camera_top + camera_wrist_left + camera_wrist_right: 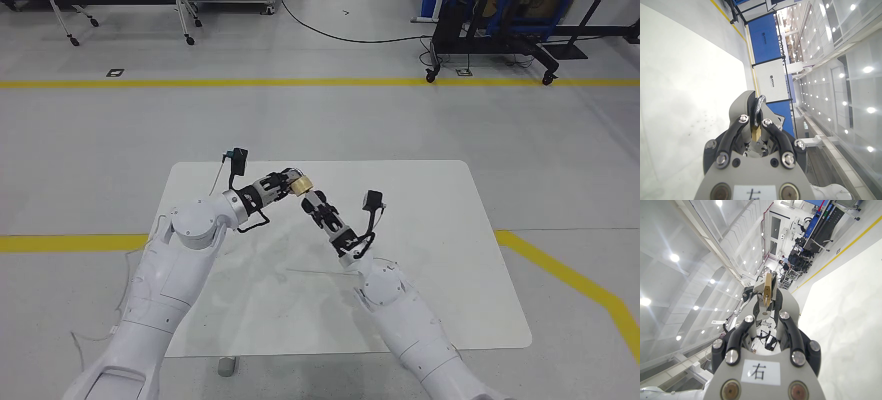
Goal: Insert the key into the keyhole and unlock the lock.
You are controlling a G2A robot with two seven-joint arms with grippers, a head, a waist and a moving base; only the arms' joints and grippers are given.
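The white table (440,200) filled the middle of the top view, and both arms met above it, just left of centre. The left gripper (288,184) was clenched on the brass lock (300,184) and held it clear of the tabletop. The right gripper (311,198) sat just below and to the right of the lock, close up against its keyhole face (766,297), which lay at the centre of the right wrist view. A small silvery piece showed at that face. It was the key, standing in the lock, and the right gripper was not clamped on it. By my judgement the lifting and lining-up were done and insertion was at least under way, though I could not tell whether the key was all the way in. The turn of the key was left, and nothing showed the lock sprung open.
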